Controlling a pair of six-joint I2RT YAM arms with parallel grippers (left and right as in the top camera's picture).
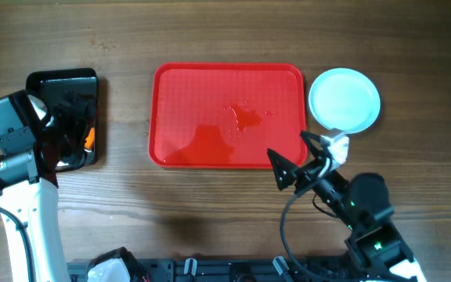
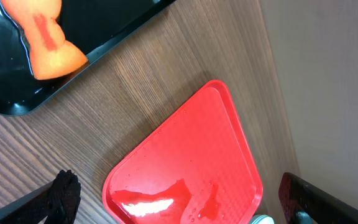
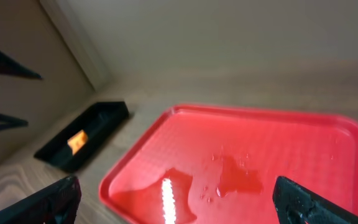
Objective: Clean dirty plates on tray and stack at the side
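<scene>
L arm (image 1: 28, 205): my forearm runs up the left side, wrist angled inward. L gripper (image 2: 179, 198): jaws spread wide, empty; overhead view resolves my fingers poorly, prob. pointing right. R arm (image 1: 366, 205): reaches fwd-left. R gripper (image 1: 288, 146): jaws wide, empty.

The tray (image 3: 272, 134) lies on the wooden table (image 3: 36, 171), a puddle (image 3: 235, 177) and droplets glistening on it. Beyond its left end sits a black bin (image 3: 107, 115) with an orange thing (image 3: 76, 141) inside. The right gripper (image 3: 176, 190) stands wide open, dark fingers (image 3: 55, 199) at the lower corners.
</scene>
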